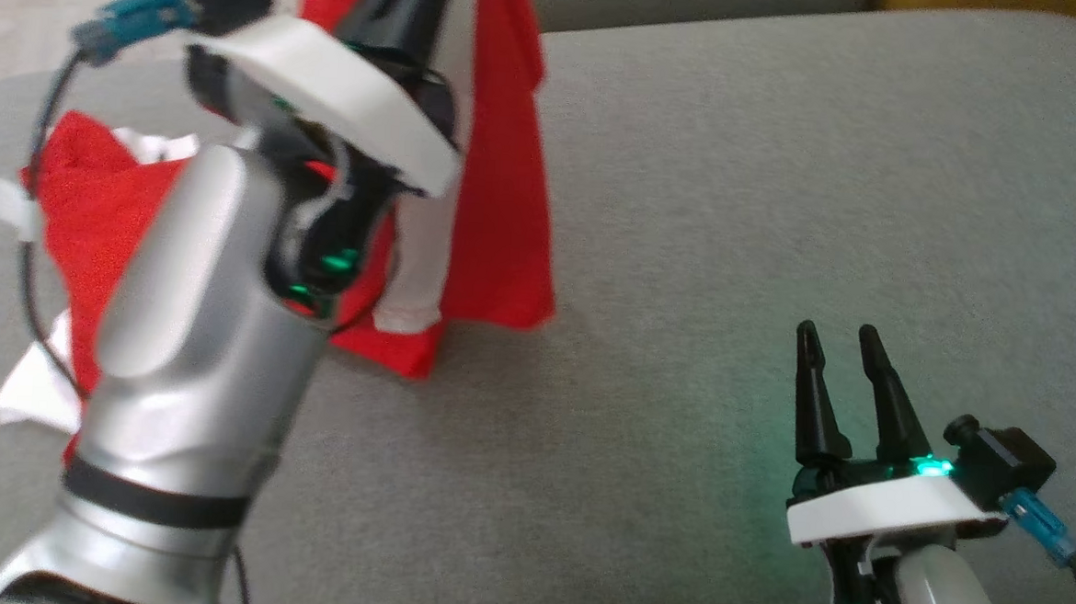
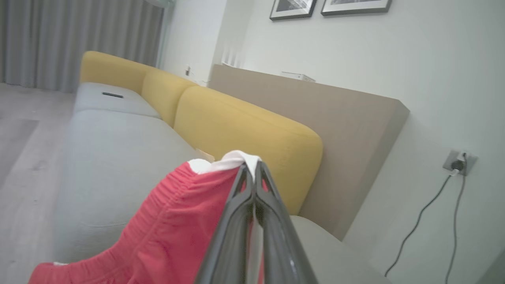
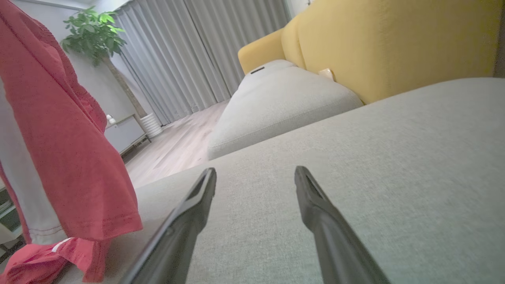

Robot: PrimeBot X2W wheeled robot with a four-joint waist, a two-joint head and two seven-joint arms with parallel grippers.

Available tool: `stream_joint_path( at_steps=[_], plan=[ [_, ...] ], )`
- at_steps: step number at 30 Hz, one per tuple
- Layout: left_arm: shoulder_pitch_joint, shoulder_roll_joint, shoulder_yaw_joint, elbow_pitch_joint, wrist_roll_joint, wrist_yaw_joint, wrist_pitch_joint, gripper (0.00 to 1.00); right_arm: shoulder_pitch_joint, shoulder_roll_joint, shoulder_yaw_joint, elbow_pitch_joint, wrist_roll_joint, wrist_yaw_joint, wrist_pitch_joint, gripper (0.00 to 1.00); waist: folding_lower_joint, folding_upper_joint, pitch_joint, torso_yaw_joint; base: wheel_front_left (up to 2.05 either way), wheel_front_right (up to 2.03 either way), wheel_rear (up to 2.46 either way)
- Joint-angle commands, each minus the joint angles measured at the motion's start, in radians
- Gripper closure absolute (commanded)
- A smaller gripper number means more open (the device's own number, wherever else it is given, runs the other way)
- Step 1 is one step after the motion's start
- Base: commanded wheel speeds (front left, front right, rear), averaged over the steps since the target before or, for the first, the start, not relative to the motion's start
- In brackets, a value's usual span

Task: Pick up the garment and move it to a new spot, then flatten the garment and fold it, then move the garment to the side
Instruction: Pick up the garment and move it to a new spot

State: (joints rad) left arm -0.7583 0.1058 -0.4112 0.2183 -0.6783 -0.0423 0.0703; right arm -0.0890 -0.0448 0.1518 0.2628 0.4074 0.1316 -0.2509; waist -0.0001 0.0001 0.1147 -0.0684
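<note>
Head view, garment: a red garment with white panels hangs in a long fold, lifted at its top. Its lower part lies bunched on the grey seat cushion at the robot's left.
Left gripper: seen from its own wrist, the left gripper has its two dark fingers pressed together on a white-edged fold of the red cloth, holding it up above the seat.
Right gripper: the right gripper sits low at the robot's right, well apart from the garment, with its fingers spread wide and nothing between them, over bare cushion.
Sofa: grey seats with rounded yellow backrests behind them.
Room: grey curtains, a potted plant, two framed pictures high on a pale wall — and a wall socket with a cable hanging from it.
</note>
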Motion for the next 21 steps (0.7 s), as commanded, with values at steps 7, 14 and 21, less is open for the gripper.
stream_joint_path(
  at_steps=[7,14,21],
  plan=[
    [-0.087,-0.038,-0.061,-0.01,0.011,0.02,-0.014,1.0,-0.061,-0.005,0.066,-0.039,0.048,-0.001,-0.011,0.0,0.0001,-0.0001,0.036,-0.122,0.0,0.0,0.0],
    [-0.222,-0.055,-0.158,0.0,-0.164,0.086,-0.183,1.0,-0.082,-0.005,0.098,-0.047,0.076,-0.001,-0.011,0.0,0.0001,-0.0001,0.048,-0.218,0.0,0.0,0.0],
    [-0.346,-0.055,-0.16,0.052,-0.274,0.165,-0.322,1.0,-0.076,-0.005,0.09,-0.057,0.079,-0.001,-0.011,0.0,0.0001,-0.0001,0.056,-0.221,0.0,0.0,0.0]
  ],
)
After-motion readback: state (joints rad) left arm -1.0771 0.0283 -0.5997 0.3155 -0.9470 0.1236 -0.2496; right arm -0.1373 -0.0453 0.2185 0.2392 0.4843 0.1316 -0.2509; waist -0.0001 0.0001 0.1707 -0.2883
